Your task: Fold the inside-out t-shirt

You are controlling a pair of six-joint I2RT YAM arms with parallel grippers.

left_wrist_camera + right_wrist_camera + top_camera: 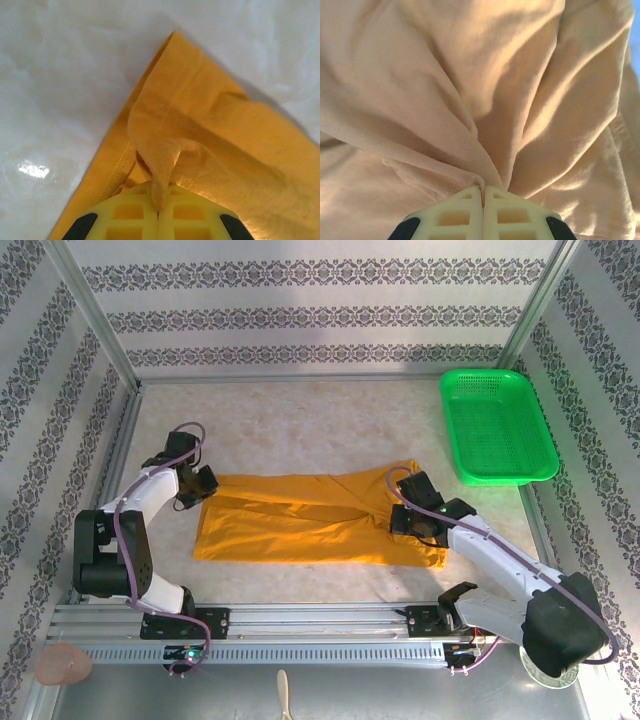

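A: Claw on your left (159,200), what's it doing?
B: Your left claw is squeezed right together, with a ridge of the t-shirt (215,145) pinched up between its yellow fingers (130,212). It sits at the shirt's far left corner, and the corner tip lies flat on the bench (60,90) just beyond it.
A: And your right claw (483,192)?
B: Same. It's closed tight on a bunched fold, with creases fanning out from the pinch. From overhead it's at the shirt's right end.
A: Where's the shirt overall?
B: It's spread as a wide mustard strip across the middle of the bench, left to right, between your two arms, wrinkled along the centre.
A: Anything else?
B: A green basket (497,425) sits at the far right corner, well apart from the shirt.
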